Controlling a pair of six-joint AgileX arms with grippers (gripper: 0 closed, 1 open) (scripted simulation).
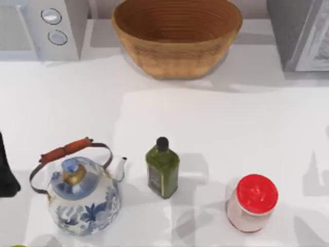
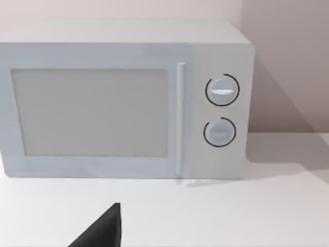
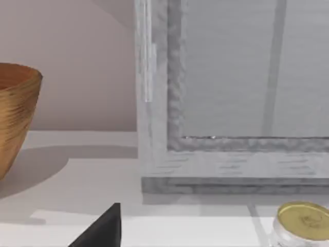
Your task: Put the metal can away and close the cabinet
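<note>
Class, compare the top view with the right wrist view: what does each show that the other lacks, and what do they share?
Top view alone: a blue-and-white kettle, a green oil bottle, a red-lidded jar and a microwave. Right wrist view alone: a gold-lidded jar in front of the cabinet. Shared: the woven basket, the grey cabinet and the white table.

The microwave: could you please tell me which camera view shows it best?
The left wrist view: the microwave faces it squarely, showing door, handle and both dials. The top view catches its dial-side corner at the table's far left.
</note>
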